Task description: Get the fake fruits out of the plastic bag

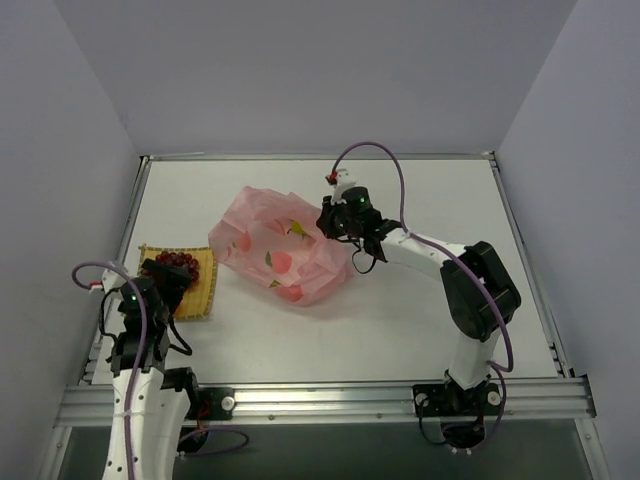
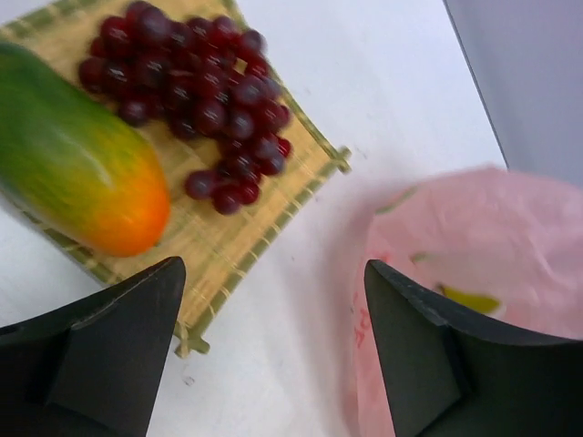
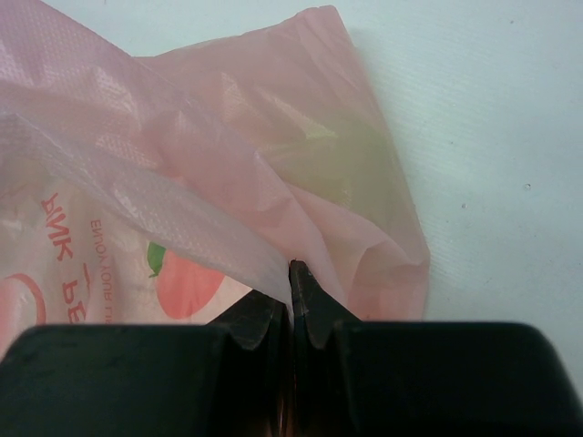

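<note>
Right gripper (image 3: 295, 275) pinches crinkly translucent pink plastic bag (image 1: 285, 245) — long axis left-to-right — while left gripper (image 2: 273, 273) gapes wide, empty.

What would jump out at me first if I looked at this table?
The big crinkly pink plastic bag in the middle of the table, with the right gripper pinched shut on its edge. Next, at the near left side, a yellow woven mat holds a bunch of dark red grapes and a green-and-orange fruit, with the open left gripper hovering by it.
</note>
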